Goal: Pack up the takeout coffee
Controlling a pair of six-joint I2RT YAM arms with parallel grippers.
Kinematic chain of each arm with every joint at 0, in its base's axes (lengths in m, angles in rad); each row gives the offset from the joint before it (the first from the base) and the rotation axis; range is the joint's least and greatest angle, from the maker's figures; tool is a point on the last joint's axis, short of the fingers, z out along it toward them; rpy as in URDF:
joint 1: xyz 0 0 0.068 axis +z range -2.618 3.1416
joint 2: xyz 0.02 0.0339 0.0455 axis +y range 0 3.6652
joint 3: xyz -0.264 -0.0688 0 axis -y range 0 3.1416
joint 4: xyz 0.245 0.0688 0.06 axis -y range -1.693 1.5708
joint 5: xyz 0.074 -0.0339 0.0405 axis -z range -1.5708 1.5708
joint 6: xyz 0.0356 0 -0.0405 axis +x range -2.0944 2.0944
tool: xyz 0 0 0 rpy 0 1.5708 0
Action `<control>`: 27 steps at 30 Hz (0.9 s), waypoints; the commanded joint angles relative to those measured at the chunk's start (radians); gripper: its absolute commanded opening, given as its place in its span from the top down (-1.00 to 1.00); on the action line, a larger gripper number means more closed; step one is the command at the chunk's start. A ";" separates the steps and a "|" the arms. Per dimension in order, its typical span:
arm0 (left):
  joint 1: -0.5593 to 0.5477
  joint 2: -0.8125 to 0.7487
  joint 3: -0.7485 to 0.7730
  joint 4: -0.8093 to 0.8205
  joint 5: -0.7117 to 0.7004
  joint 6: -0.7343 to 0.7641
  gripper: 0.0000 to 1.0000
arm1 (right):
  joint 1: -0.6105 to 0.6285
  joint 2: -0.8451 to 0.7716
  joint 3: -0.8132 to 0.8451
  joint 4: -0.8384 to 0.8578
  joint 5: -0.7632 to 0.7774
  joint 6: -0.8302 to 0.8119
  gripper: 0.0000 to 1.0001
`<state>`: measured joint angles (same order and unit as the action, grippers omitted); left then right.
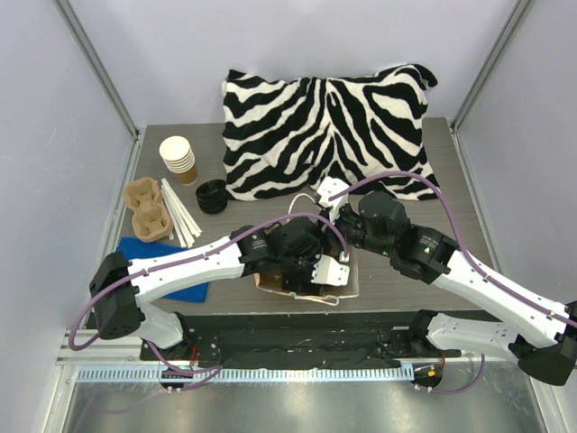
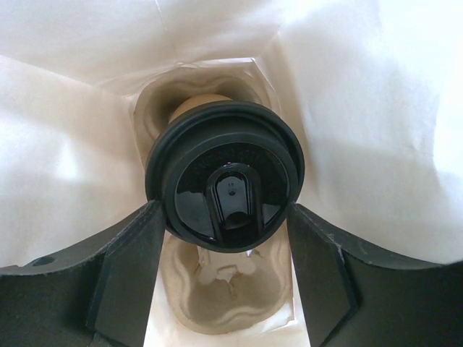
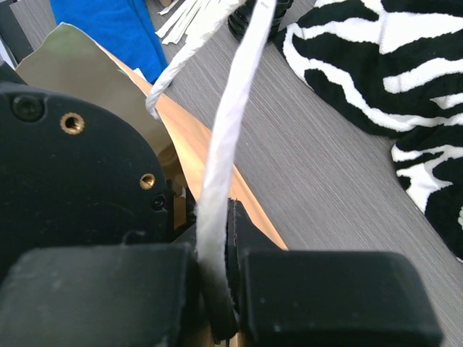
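**Takeout coffee seated inside the bag, with both tools engaged.**

The takeout coffee [image 2: 228, 170] stands in the far socket of a pulp carrier [image 2: 224, 307] at the bottom of the paper bag [image 2: 72, 144]. It lies directly between the fingers of the left tool [image 2: 223, 210]. These fingers are spread to either side of the black lid [image 2: 188, 144], their tips meeting its rim, and whether they press on it cannot be told. The right tool [image 3: 217, 282] is pressed together on the white bag handle [image 3: 228, 130] above the worktop [image 3: 325, 166], apparently holding the mouth open.

Likely hazards:
- A fingertip may catch under the rim on retreat, which could pop the lid or tip the cup out of its socket.
- A slackened handle would let the bag wall fold onto the left tool.
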<state>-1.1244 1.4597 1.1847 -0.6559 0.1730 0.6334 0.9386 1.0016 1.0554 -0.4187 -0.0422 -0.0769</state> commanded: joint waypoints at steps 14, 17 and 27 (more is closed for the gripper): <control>0.032 0.136 0.096 0.087 -0.009 -0.034 -0.29 | 0.006 0.019 0.009 0.046 -0.068 0.016 0.99; 0.034 0.160 0.099 0.093 -0.006 -0.029 -0.25 | 0.006 0.020 0.008 0.049 -0.074 0.016 0.99; 0.044 0.171 0.110 0.090 -0.003 -0.035 -0.38 | 0.005 0.019 -0.001 0.043 -0.042 -0.015 0.99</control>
<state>-1.0977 1.5814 1.2613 -0.6273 0.1623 0.6353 0.8940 1.0080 1.0554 -0.4358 0.0708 -0.0765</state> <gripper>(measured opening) 0.660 0.045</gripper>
